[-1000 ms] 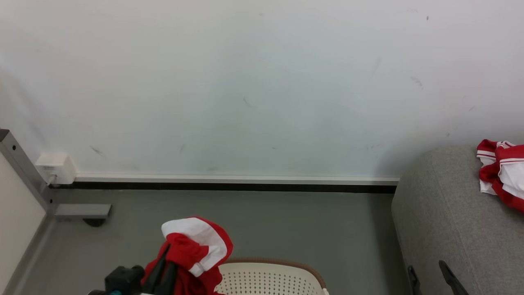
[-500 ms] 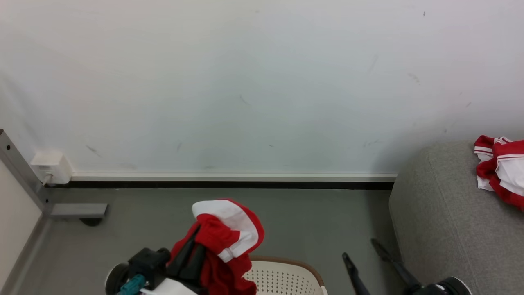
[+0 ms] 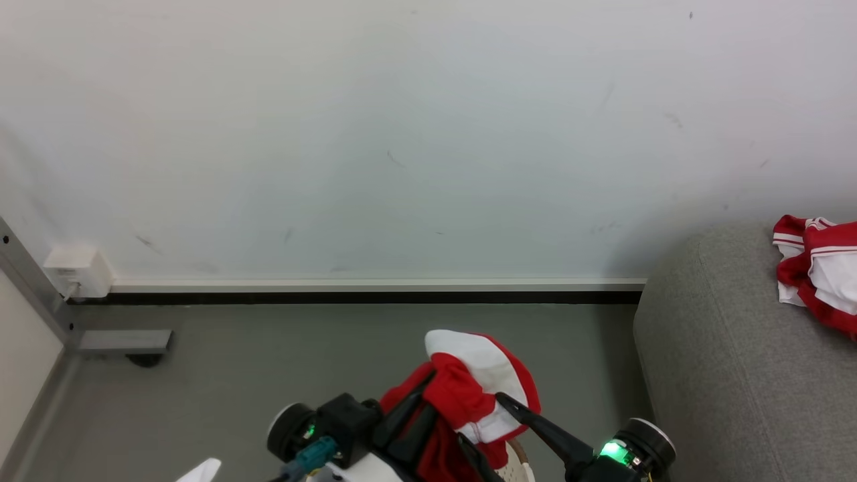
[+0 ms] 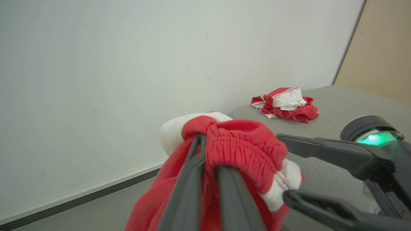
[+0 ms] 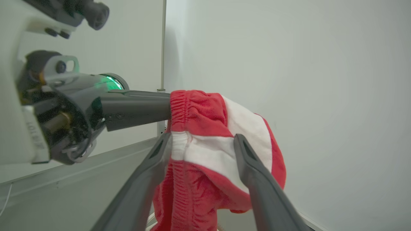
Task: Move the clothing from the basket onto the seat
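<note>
Held clothing (image 3: 469, 402) was red with a broad white panel and a red gathered waistband. The second garment (image 3: 813, 268) was red and white too, with thin red-and-white striped trim. The sofa (image 3: 723, 375) was speckled mid-grey. Fingers of the left gripper (image 4: 210, 154) and right gripper (image 5: 203, 138) were dark grey, near black. A green light (image 3: 612, 450) and a teal connector (image 3: 311, 455) showed at the wrists. The wall (image 3: 402, 134) was off-white with faint dark scuffs, the skirting (image 3: 375, 284) white over a black strip, the floor (image 3: 234, 375) plain grey. A sliver of basket (image 3: 521, 468) was cream, dotted with holes.
</note>
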Available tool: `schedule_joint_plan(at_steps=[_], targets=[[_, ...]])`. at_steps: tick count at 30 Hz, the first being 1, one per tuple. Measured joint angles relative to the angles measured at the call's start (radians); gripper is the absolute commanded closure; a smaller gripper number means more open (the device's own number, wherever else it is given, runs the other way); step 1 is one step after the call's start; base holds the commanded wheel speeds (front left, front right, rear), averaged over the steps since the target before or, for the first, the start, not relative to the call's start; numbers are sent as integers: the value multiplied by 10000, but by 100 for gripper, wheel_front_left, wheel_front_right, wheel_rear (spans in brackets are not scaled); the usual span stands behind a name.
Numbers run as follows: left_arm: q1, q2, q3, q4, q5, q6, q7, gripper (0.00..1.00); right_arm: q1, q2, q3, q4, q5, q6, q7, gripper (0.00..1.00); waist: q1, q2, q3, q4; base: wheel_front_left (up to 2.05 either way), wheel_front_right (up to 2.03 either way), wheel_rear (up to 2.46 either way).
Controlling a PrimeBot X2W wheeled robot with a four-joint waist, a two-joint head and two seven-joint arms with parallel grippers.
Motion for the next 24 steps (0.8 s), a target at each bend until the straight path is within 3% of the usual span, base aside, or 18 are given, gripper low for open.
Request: schedule_joint_plan(at_steps=[10, 19, 20, 21, 22, 24], targets=[[-304, -186, -1212, -119, -58, -174, 316, 100, -196, 98, -579, 907, -640, 0, 84, 0, 0, 0, 34, -110, 0, 0, 0], [-456, 253, -2182, -640, -980, -245, 472, 100, -197, 102, -324, 1191, -506, 0, 174, 0, 0, 0, 25, -289, 0, 0, 0], [-492, 307, -2240, -675, -1024, -247, 468, 100, -197, 94, -265, 1210, -372, 0, 173, 61, 0, 0, 17, -309, 0, 0, 0], [-527, 355, -2314, -696, -1151, -257, 460, 100, -198, 92, -244, 1210, -228, 0, 173, 93, 0, 0, 11, -331, 0, 0, 0], [-527, 355, -2314, -696, -1151, -257, 460, 100, -198, 92, -244, 1210, -228, 0, 173, 100, 0, 0, 11, -331, 0, 0, 0], [-554, 464, -2451, -725, -1342, -257, 380, 100, -207, 35, -207, 1202, 25, 0, 169, 100, 0, 0, 1, -397, 0, 0, 0]])
